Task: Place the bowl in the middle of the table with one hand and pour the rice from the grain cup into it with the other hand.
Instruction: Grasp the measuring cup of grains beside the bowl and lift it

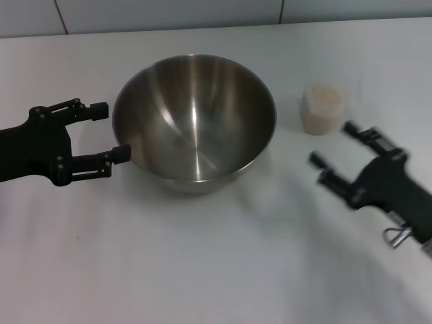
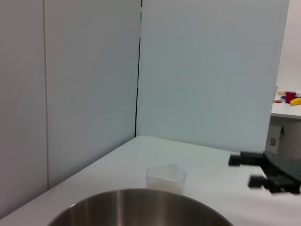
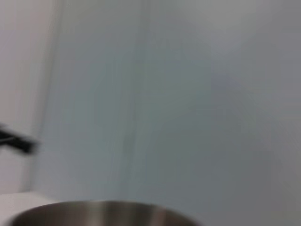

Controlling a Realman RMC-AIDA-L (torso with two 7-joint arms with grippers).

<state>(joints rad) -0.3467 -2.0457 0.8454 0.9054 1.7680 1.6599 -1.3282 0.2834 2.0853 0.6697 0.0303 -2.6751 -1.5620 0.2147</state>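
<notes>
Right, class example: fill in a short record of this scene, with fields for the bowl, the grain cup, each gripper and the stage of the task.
bowl: upright on the table, empty
grain cup: upright, right of the bowl, holds rice
left gripper: open, at the bowl's left side
right gripper: open, near the cup, not touching it
stage: bowl placed, rice not yet poured
</notes>
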